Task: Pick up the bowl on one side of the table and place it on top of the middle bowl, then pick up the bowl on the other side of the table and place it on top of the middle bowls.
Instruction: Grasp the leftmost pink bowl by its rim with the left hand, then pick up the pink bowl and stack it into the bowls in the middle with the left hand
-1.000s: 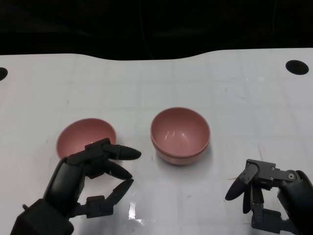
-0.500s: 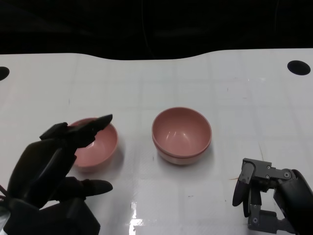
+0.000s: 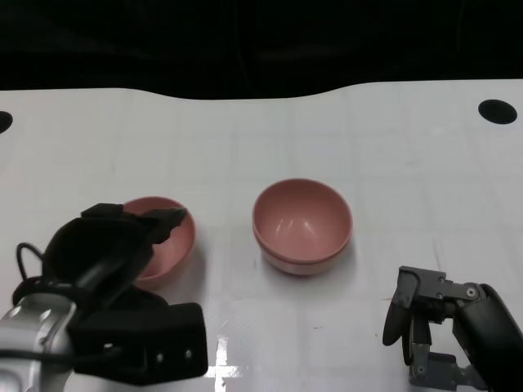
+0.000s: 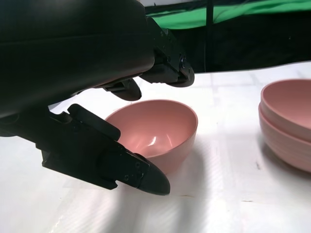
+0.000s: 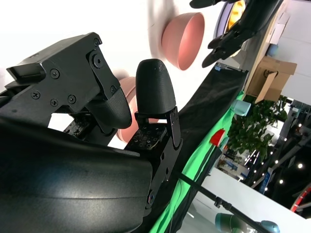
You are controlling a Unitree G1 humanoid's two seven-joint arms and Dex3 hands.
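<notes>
White counter, glossy. Nearest: left hand spread, fingers either side of the side bowl's near rim, not yet gripping. Right hand idle, empty, fingers closed. Beyond: middle stack, two deep. Advice: close on rim squarely, lift level.

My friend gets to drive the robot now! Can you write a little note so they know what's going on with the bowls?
Left hand: open, fingers spread around the single pink bowl on the left side of the white table, not gripping it yet.
Right hand: holds nothing, low near the table's front edge.
Middle stack of pink bowls: two nested, so the first bowl is already placed.
Left to do: grasp the single bowl, lift it, set it on the stack.
</notes>
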